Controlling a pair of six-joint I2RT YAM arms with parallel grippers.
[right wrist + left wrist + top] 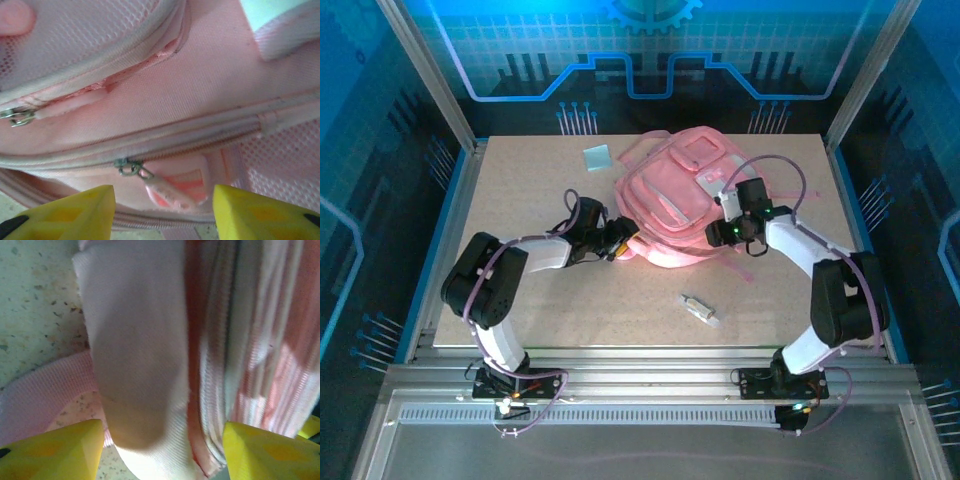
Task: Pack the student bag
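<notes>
Tabletop (520, 190) bears student bag (670, 200) between left tool (621, 241) and right tool (722, 233).

A speckled beige tabletop (520, 210) takes the middle of the frame, with ribbed aluminium rails (650, 375) along its bottom edge. Silver posts (425, 70) slant up at upper left and upper right. At top centre, a blue back panel (520, 50) printed with grid, circuit lines and a gear (650, 10) glows brightly. The side walls (360, 200) are darker blue.
</notes>
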